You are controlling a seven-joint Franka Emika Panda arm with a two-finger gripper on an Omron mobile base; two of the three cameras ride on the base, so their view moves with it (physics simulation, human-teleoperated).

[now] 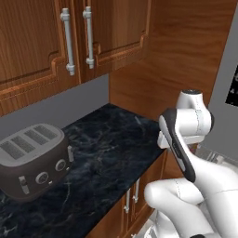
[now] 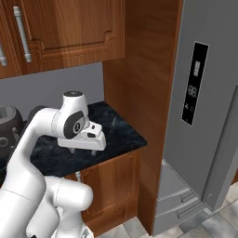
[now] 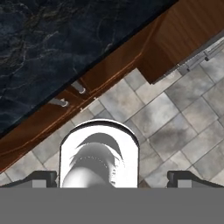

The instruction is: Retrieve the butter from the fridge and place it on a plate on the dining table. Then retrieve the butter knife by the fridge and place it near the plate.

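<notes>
Pincer (image 2: 86, 151) empty, jaws spread wide, pointing down over the front edge of the worktop (image 2: 118, 135); fingertips (image 3: 43, 178) sit at the bottom corners of the hand view, with floor tiles (image 3: 175, 118) and cupboard handles (image 3: 59, 102) beneath. Arm looks folded in a carrying pose, not yet reaching.

Just past the pincer, near the worktop's far corner, a thin grey sliver (image 2: 113, 122), likely the knife, lying flat; too small to be sure. Beyond the wood panel (image 2: 144, 93) on that side stands the fridge (image 2: 209, 116), door standing open; the butter is presumably inside, hidden.

On the pincer's other side, well apart, a toaster (image 1: 32, 160). Wall cupboards (image 1: 69, 37) overhead. Judgement: knife comes 1st.
</notes>
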